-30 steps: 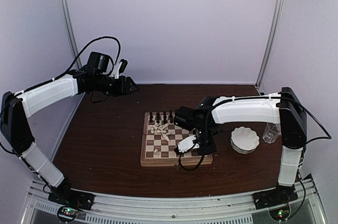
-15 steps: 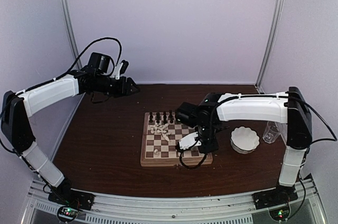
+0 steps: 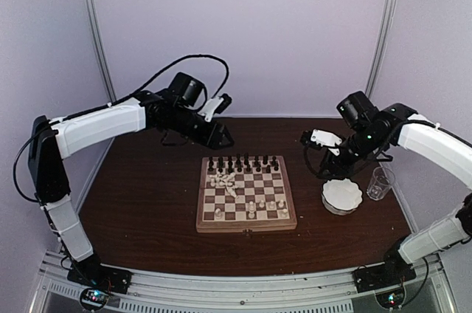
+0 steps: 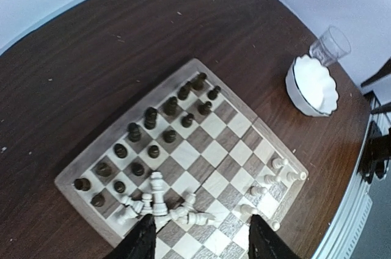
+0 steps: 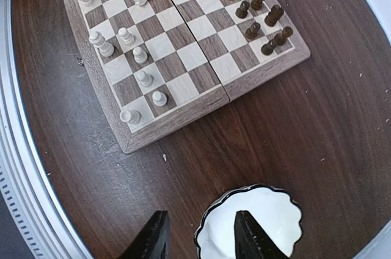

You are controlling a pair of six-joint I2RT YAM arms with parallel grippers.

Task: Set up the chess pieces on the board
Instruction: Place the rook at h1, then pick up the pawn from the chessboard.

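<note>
Board (image 3: 246, 193) centred on bench (image 3: 147, 202): dark chess pieces (image 3: 240, 162) stand on far rows, cream ones partly stood, several toppled. Left end effector (image 4: 200, 221) hovers released near its far edge. Right end effector (image 5: 201, 217) released, empty, over white bowl (image 5: 269, 207).

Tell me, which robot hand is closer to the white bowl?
Right. The right gripper hangs just above the bowl; the left gripper hovers near the board's far-left corner, well away.
</note>
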